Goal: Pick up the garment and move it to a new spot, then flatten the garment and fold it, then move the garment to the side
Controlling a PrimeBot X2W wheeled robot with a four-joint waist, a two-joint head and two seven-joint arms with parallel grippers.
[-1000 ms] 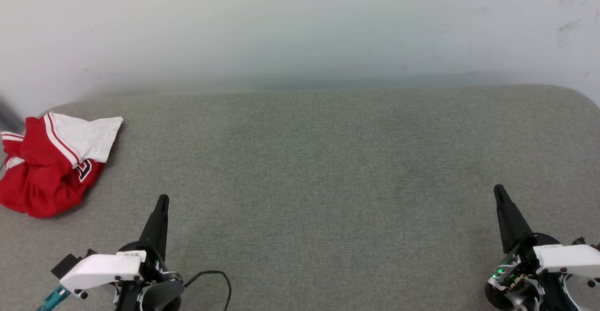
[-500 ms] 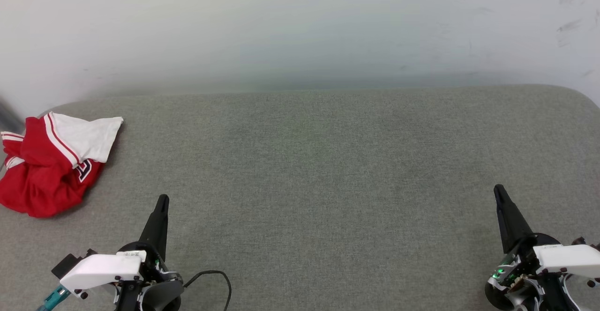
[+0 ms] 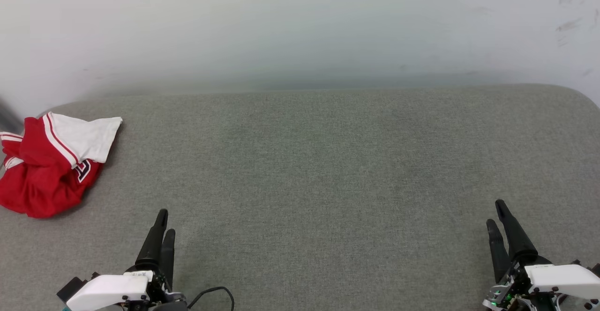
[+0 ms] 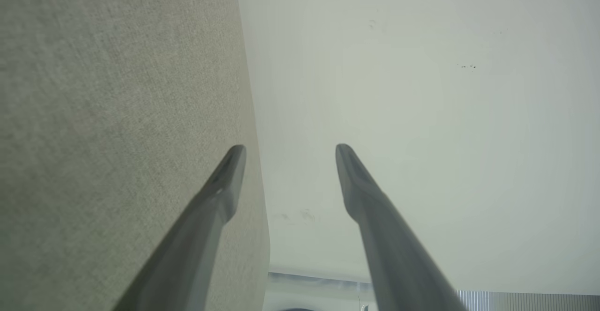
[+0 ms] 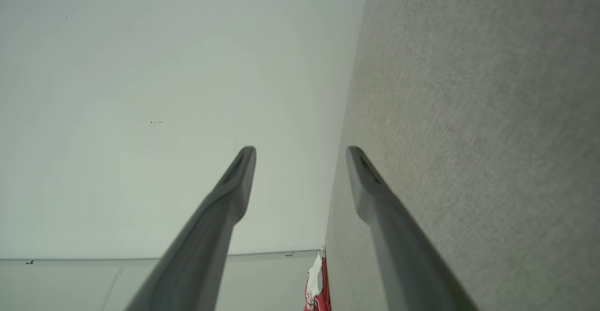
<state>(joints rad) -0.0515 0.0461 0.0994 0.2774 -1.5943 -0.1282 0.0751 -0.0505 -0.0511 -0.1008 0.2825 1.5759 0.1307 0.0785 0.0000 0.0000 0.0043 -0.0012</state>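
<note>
The garment (image 3: 47, 161), a red jersey with a white sleeve and striped trim, lies crumpled at the far left edge of the grey fabric surface (image 3: 304, 161). A sliver of the garment (image 5: 316, 283) shows low in the right wrist view. My left gripper (image 3: 166, 222) hovers near the front edge, to the right of and nearer than the garment, well apart from it. In its wrist view the left gripper (image 4: 290, 149) is open and holds nothing. My right gripper (image 3: 495, 212) sits at the front right, far from the garment. The right gripper (image 5: 301, 151) is open too.
A pale wall (image 3: 300, 30) rises straight behind the surface's far edge. The surface has rounded far corners, and the garment reaches its left border. A thin black cable (image 3: 218, 291) loops beside my left wrist.
Both grippers have drawn back toward the picture's bottom edge and opened, so two fingers of each now show where one showed before. The garment has stayed put.
</note>
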